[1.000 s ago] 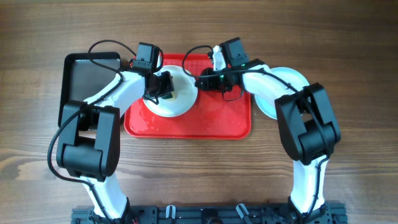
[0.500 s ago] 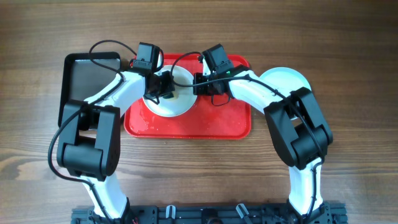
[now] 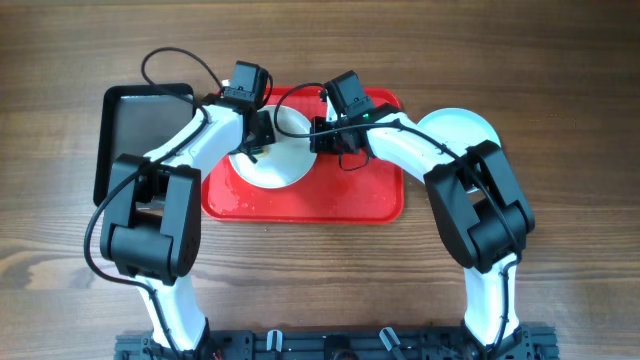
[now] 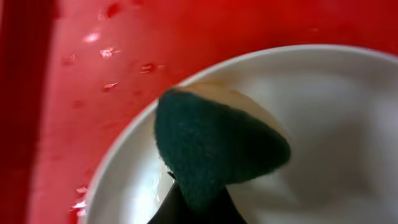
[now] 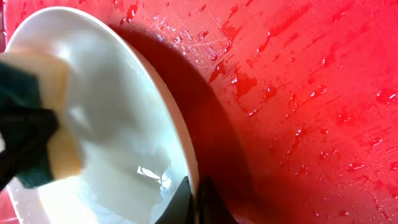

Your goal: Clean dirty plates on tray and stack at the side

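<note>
Overhead first. Cream plate (image 3: 283, 162) in the left half of the red tray (image 3: 352, 196), both arms bent over it. Right pincer (image 3: 316, 130) down at the plate's right rim, closed on it over the last second and unmoved in the last half second. Left pincer (image 3: 257, 140) over the plate's left part, its wrist nudged slightly toward the far edge since half a second ago (a scrubbing stroke, most likely). On the tabletop (image 3: 570, 60) to the right, clear of the red tray, pale aqua plate (image 3: 466, 127), partly hidden by the right arm; one or two in that pile, impossible to tell. Black tray (image 3: 135, 130) at the left, just beside the red one.

Left wrist next. Sponge (image 4: 211, 149), green scouring face over a yellow body, clamped in the left pincer's closed tips at the bottom of the view and pressed on the plate just inside its rim.

Right wrist last. Plate rim nipped between the right pincer's nearly closed tips, that edge seemingly tipped up off the wet tray, dark shadow beneath it, sponge at the far side.

Reading of the change: plate braced on one side, scrubbed from the other. Cleaning of this one probably under way; stacking it at the side not yet done.
</note>
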Robot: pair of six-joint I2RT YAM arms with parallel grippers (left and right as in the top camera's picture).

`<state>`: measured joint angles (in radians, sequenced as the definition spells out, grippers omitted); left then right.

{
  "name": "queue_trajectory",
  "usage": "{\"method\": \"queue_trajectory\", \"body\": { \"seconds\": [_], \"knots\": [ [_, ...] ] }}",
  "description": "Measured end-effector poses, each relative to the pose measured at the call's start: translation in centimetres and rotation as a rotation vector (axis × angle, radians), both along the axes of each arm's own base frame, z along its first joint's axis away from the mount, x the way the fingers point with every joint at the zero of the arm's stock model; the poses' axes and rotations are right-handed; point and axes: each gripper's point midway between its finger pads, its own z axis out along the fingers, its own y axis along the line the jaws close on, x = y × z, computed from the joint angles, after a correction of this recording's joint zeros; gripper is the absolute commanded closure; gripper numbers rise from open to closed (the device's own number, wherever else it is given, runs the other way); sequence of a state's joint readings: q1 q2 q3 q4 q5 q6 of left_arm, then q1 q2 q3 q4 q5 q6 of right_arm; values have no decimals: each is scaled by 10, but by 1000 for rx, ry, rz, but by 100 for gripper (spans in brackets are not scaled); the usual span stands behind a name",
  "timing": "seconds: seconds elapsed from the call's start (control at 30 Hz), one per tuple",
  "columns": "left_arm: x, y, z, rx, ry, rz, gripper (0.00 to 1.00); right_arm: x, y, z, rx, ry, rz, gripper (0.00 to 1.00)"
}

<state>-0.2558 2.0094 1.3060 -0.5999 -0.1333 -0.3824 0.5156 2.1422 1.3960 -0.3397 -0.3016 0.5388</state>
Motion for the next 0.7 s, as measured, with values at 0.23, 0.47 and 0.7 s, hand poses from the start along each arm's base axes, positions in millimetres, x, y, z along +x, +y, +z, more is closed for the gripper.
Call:
{"method": "queue_trajectory", "body": {
  "seconds": [0.23,0.47,0.7],
  "knots": [
    [-25,17,2,58,141,20,96,-1,0,0,0,5,-2,96],
    [-34,5,27,-111,301,14,96,-7,0,-1,3,31,3,96],
    [13,4,90,-251,168,21,96,-16,3,0,26,73,28,96]
  ]
}}
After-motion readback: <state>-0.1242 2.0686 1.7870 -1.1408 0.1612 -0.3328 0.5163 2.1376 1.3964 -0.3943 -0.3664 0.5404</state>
